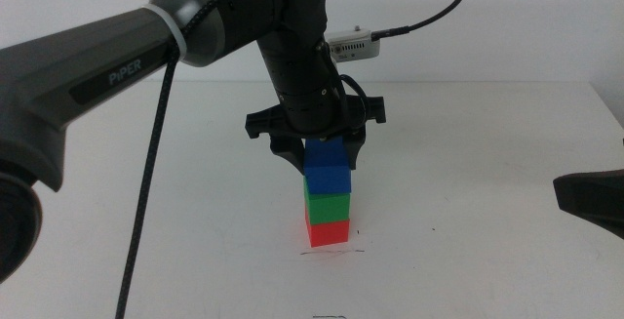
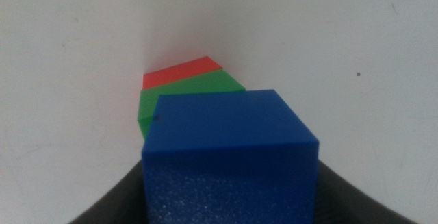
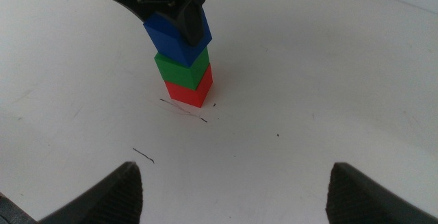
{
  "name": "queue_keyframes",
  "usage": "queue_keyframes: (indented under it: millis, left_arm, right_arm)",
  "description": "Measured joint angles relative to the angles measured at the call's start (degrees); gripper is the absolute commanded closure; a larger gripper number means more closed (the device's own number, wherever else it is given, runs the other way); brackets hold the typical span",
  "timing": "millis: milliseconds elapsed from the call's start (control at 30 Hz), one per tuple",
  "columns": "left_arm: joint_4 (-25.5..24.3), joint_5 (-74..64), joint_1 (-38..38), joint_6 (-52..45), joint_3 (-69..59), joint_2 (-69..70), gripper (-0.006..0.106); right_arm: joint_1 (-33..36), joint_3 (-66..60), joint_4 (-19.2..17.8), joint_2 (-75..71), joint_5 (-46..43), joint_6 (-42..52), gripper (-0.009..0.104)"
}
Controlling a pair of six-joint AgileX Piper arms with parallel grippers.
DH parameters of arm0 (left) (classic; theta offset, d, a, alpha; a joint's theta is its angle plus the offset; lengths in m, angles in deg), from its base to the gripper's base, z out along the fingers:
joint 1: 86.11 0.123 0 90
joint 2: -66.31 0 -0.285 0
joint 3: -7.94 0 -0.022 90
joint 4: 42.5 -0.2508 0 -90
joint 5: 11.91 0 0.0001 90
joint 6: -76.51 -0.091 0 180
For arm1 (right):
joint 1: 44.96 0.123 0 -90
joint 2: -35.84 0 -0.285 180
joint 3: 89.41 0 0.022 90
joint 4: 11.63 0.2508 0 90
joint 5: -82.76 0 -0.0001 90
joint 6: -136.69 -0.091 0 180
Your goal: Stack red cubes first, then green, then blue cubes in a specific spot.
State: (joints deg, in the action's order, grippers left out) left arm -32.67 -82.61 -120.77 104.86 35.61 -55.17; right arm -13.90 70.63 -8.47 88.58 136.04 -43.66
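A three-cube tower stands near the middle of the white table: the red cube at the bottom, the green cube resting on it, and the blue cube on top — each turned slightly off the one beneath, so the column looks a little twisted. The red cube sits on the marked spot, with the thin dark wavy line running along its near edge and a tiny dark dot just to its right.

The left gripper comes down over the tower from the left arm, which reaches in from the left of the scene. Its two dark jaws stand narrow, one on either side of the blue cube and touching its side faces; the wrist camera shows the blue cube filling the space between them, with the green and red cubes stepping away below. The blue cube's underside meets the green cube's top.

The right gripper waits high at the right edge of the table — well apart from the tower, its jaws spread wide with nothing between them.
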Motion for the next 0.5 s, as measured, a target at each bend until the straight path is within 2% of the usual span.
queue_keyframes:
  millis: [133,233,333,500]
  left_arm:
    - [-0.2,-0.1,0.0,-1.8,0.0,-0.2,0.025]
    - [-0.2,-0.1,0.0,-3.0,0.0,-0.4,0.018]
    - [-0.2,-0.1,0.0,-3.8,0.0,-0.5,0.013]
    - [-0.2,-0.1,0.0,-4.5,0.0,-0.2,0.012]
  right_arm:
    - [0.0,0.0,0.0,0.0,0.0,0.0,0.012]
    - [0.0,0.0,0.0,0.0,0.0,0.0,0.012]
    - [0.0,0.0,0.0,0.0,0.0,0.0,0.012]
    - [0.0,0.0,0.0,0.0,0.0,0.0,0.012]
